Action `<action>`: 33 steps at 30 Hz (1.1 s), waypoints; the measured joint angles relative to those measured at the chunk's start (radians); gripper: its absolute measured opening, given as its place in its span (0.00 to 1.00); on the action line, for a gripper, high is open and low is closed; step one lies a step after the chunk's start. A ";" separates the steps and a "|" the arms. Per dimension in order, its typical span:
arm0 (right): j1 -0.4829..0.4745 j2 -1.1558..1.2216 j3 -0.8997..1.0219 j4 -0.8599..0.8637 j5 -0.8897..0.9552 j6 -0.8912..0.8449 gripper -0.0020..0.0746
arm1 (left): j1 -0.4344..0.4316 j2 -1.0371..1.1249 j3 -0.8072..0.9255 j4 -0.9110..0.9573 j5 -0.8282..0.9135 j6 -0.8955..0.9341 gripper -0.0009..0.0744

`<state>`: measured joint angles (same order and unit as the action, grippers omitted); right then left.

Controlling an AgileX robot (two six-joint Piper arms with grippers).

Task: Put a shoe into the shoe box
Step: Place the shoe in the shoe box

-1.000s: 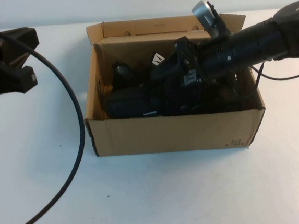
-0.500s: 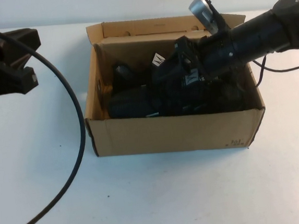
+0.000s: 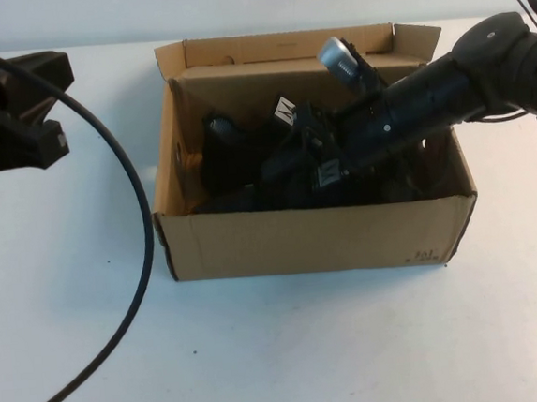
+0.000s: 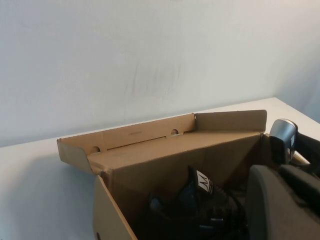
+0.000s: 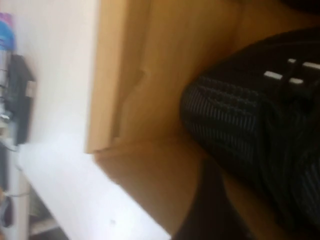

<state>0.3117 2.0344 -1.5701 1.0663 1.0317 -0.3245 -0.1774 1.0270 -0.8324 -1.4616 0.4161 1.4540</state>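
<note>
The brown cardboard shoe box stands in the middle of the table, its lid flap folded back. A black knit shoe with a white "M" tongue label lies inside it; the label also shows in the left wrist view. My right gripper reaches down into the box from the right and is part open beside the shoe, whose ribbed knit side fills the right wrist view against the box wall. My left gripper is parked shut at the far left, away from the box.
A black cable loops over the table left of the box. The right arm crosses the box's right rim. Clutter on a shelf lies beyond the table edge in the right wrist view.
The right arm has dipped deeper into the box, and the shoe has shifted left. The left arm has not moved.
</note>
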 joint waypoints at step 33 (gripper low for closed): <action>0.004 -0.086 -0.284 -0.704 0.189 0.293 0.52 | 0.000 0.000 0.000 0.000 0.012 -0.003 0.01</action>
<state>0.3159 1.9487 -1.8543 0.3622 1.2205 -0.0312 -0.1774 1.0270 -0.8324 -1.4616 0.4283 1.4515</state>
